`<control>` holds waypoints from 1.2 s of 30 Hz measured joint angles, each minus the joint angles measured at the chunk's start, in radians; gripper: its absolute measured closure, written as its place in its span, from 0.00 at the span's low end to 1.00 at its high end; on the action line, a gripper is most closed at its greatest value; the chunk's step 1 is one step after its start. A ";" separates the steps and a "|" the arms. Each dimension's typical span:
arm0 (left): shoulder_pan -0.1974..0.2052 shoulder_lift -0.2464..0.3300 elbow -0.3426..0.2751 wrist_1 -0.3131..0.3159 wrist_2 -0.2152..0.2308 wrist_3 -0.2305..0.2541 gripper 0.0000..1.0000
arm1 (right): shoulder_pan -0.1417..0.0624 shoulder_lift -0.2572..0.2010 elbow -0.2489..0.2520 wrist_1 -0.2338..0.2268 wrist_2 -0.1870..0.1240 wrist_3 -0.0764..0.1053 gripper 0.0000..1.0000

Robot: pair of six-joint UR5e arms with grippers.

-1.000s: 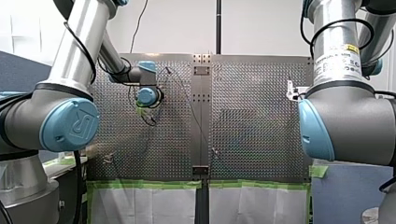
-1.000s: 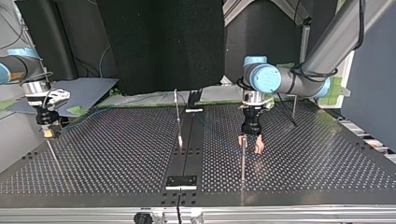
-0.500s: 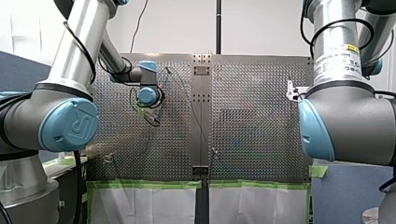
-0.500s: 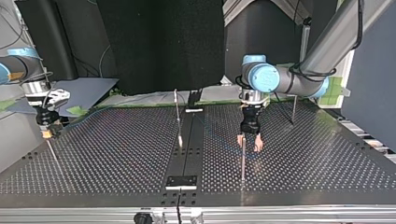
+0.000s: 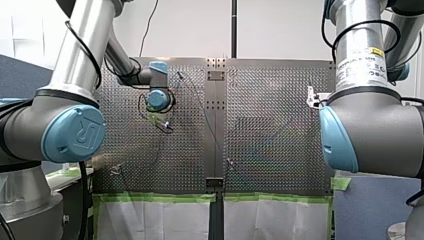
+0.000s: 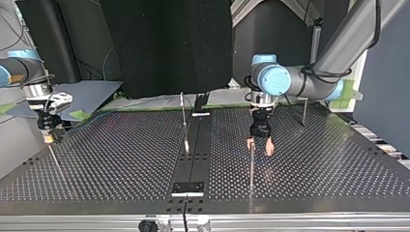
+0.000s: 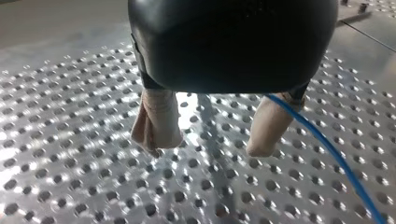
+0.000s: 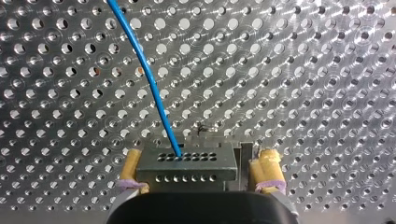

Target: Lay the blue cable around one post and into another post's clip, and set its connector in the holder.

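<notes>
My left end effector (image 6: 259,147), beige fingers wide and empty, has only shifted a little beside the thin metal post (image 6: 251,166), so the thin blue cable (image 8: 154,88) is not yet wrapped. My right end effector (image 6: 50,137) holds the grey holed connector (image 8: 186,165) near the shiny holed tabletop's (image 6: 121,164) corner.

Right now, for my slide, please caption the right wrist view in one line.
Right gripper holds the connector between yellow pads; the blue cable runs from it over the perforated table.

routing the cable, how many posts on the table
4 posts show in top view: one by the centre strip, one beside my left gripper, one far right, one below my right gripper; others may hide.
</notes>
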 joint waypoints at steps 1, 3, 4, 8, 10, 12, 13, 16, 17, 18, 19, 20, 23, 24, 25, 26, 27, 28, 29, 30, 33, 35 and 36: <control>0.000 0.008 0.000 -0.008 -0.005 -0.009 0.01 | 0.000 0.000 0.000 0.000 0.000 0.000 0.00; 0.001 0.024 0.000 -0.022 -0.015 -0.024 0.01 | 0.000 0.000 0.000 0.000 0.000 0.000 0.00; 0.001 0.034 0.000 -0.033 -0.024 -0.035 0.01 | 0.000 0.000 0.000 0.000 0.000 0.000 0.00; -0.004 0.067 0.000 -0.065 -0.048 -0.040 0.01 | 0.000 0.000 0.000 0.000 0.000 0.000 0.00; -0.008 0.086 0.000 -0.085 -0.053 -0.027 0.01 | 0.000 0.000 0.000 0.000 0.000 0.000 0.00; -0.013 0.098 0.000 -0.101 -0.053 -0.013 0.01 | 0.000 0.000 0.000 0.000 0.000 0.000 0.00; -0.016 0.102 0.000 -0.112 -0.051 -0.003 0.01 | 0.000 0.000 0.000 0.000 0.000 0.000 0.00; -0.025 0.107 0.000 -0.141 -0.033 0.026 0.01 | 0.000 0.000 0.000 0.000 0.000 0.000 0.00; -0.027 0.108 0.000 -0.150 -0.029 0.035 0.01 | 0.000 0.000 0.000 0.000 0.000 0.000 0.00; -0.028 0.109 0.000 -0.159 -0.027 0.044 0.01 | 0.000 0.000 0.000 0.000 0.000 0.000 0.00; -0.029 0.110 0.000 -0.173 -0.029 0.057 0.01 | 0.000 0.000 0.000 0.000 0.000 0.000 0.00; -0.030 0.111 0.000 -0.181 -0.032 0.065 0.01 | 0.000 0.000 0.000 0.000 0.000 0.000 0.00; -0.036 0.113 -0.002 -0.209 -0.051 0.093 0.01 | 0.000 0.000 0.000 0.000 0.000 0.000 0.00; -0.040 0.114 -0.004 -0.216 -0.058 0.101 0.01 | 0.000 0.000 0.000 0.000 0.000 0.000 0.00; -0.046 0.119 -0.007 -0.227 -0.067 0.111 0.01 | 0.000 0.000 0.000 0.000 0.000 0.000 0.00; -0.053 0.124 -0.010 -0.236 -0.075 0.120 0.01 | 0.000 0.000 0.000 0.000 0.000 0.000 0.00; -0.059 0.130 -0.014 -0.244 -0.082 0.128 0.01 | 0.000 0.000 0.000 0.000 0.000 0.000 0.00; -0.068 0.137 -0.018 -0.253 -0.092 0.138 0.01 | 0.000 0.000 0.000 0.000 0.000 0.000 0.00; -0.075 0.144 -0.022 -0.261 -0.099 0.145 0.01 | 0.000 0.000 0.000 0.000 0.000 0.000 0.00; -0.082 0.151 -0.025 -0.269 -0.106 0.153 0.01 | 0.000 0.000 0.000 0.000 0.000 0.000 0.00; -0.101 0.176 -0.031 -0.295 -0.133 0.179 0.01 | 0.000 0.000 0.000 0.000 0.000 0.000 0.00; -0.109 0.195 -0.032 -0.313 -0.151 0.198 0.01 | 0.000 0.000 0.000 0.000 0.000 0.000 0.00; -0.113 0.203 -0.030 -0.322 -0.160 0.206 0.01 | 0.000 0.000 0.000 0.000 0.000 0.000 0.00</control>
